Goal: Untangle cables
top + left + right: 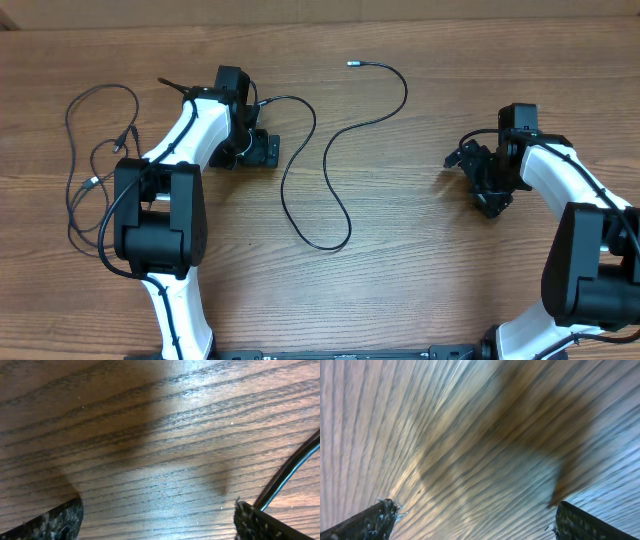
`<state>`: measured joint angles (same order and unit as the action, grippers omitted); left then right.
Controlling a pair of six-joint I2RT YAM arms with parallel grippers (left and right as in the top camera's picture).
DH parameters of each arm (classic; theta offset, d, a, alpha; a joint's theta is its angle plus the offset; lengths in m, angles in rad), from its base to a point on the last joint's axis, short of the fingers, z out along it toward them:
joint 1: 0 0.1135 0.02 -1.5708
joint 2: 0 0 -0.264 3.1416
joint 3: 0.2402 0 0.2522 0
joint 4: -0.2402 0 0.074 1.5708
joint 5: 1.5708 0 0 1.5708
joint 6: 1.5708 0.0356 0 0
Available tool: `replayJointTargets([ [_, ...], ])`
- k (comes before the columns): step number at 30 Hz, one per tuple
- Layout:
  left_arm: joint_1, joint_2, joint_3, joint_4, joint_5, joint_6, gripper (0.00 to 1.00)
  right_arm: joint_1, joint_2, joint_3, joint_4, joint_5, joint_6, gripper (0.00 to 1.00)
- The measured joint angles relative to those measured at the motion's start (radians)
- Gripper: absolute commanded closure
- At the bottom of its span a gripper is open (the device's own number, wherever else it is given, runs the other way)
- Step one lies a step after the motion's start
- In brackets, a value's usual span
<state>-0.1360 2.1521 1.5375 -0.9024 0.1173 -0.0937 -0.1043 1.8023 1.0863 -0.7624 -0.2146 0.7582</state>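
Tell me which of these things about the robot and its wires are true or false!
1. The left hand and the right hand are both open. True.
2. The right hand is holding a cable. False: it is empty, with only the bare table under it.
3. A long cable lies in curves in the middle of the table. True.
4. All the cables are piled up by the right arm. False: the looped cables lie on the left side, beside the left arm.
5. The long cable ends in a silvery tip at the far side of the table. True.
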Motion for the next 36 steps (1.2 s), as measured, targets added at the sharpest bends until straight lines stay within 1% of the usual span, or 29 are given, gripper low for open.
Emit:
replayJointTargets([
  [2,0.000,0.000,0.000,0.000,0.002,0.000,0.05,0.000,0.000,0.000,-0.001,-0.023,0.000,0.00],
  [5,0.002,0.000,0.002,-0.001,0.015,0.000,0.11,0.000,0.000,0.000,-0.001,-0.045,0.001,0.00],
  [7,0.003,0.002,0.013,-0.003,0.066,-0.001,0.13,0.000,0.000,0.000,0.000,-0.051,0.001,0.00],
  [10,0.001,0.019,0.050,-0.002,0.178,-0.004,0.13,0.000,0.000,0.000,-0.001,-0.059,0.001,0.00],
  [13,-0.016,0.042,0.081,0.035,0.270,-0.016,0.13,0.000,0.000,0.000,-0.001,-0.060,0.001,0.00],
  [15,-0.038,0.050,0.087,0.085,0.295,-0.033,0.13,0.000,0.000,0.000,0.000,-0.060,0.001,0.00],
  [18,-0.088,0.056,0.089,0.156,0.296,-0.056,0.13,0.000,0.000,0.000,-0.001,-0.061,0.001,0.00],
  [20,-0.115,0.057,0.089,0.177,0.284,-0.061,0.12,0.000,0.000,0.000,0.000,-0.063,0.001,0.00],
  [23,-0.179,0.058,0.089,0.200,0.236,-0.064,0.12,0.000,0.000,0.000,0.000,-0.066,0.001,0.00],
  [26,-0.236,0.058,0.092,0.203,0.174,-0.064,0.15,0.000,0.000,0.000,-0.001,-0.067,0.000,0.00],
  [28,-0.271,0.058,0.093,0.198,0.135,-0.064,0.19,0.000,0.000,0.000,-0.001,-0.067,0.000,0.00],
  [33,-0.346,0.059,0.095,0.169,0.033,-0.065,0.53,0.000,0.000,0.000,-0.001,-0.067,0.000,0.00],
  [34,-0.358,0.059,0.094,0.164,0.013,-0.064,0.55,0.000,0.000,0.000,-0.001,-0.067,0.000,0.00],
  [36,-0.377,0.061,0.094,0.157,-0.037,-0.068,0.55,0.000,0.000,0.000,0.000,-0.067,0.000,0.00],
])
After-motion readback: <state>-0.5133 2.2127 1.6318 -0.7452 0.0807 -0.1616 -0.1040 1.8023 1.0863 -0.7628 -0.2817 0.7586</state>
